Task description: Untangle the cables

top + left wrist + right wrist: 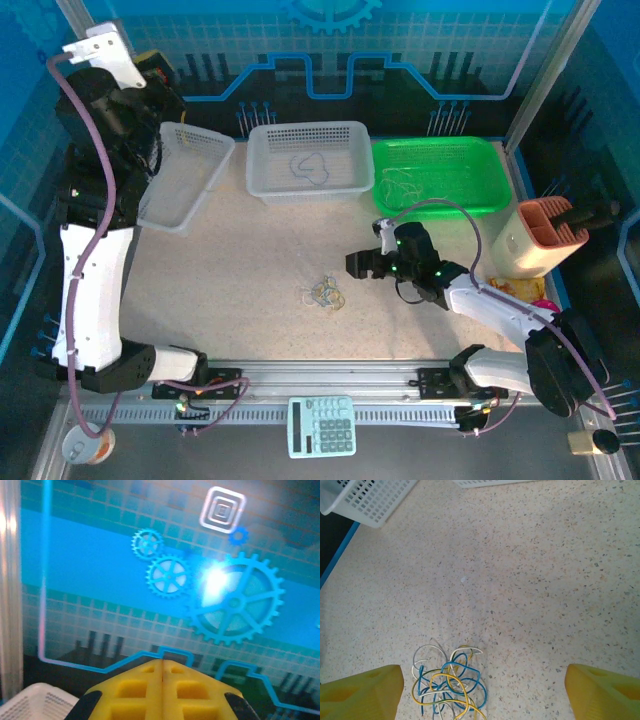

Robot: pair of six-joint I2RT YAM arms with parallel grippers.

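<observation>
A small tangle of thin blue, yellow and white cables (325, 293) lies on the speckled table, left of centre. In the right wrist view the cables (447, 685) sit near the bottom, close to the left finger (365, 692). My right gripper (368, 248) hovers just right of the tangle, and its jaws (482, 692) stand wide open with nothing between them. My left gripper (155, 68) is raised at the far left, away from the table, facing the blue back wall. Its yellow fingers (162, 680) are pressed together and hold a thin cable.
At the back stand a white basket (262, 180) holding a dark cable loop (308, 168), a green tray (485, 195) with pale wire (405, 182), and a tilted white basket (185, 200) at the left. A tan holder (535, 245) stands right; a calculator (322, 425) lies in front.
</observation>
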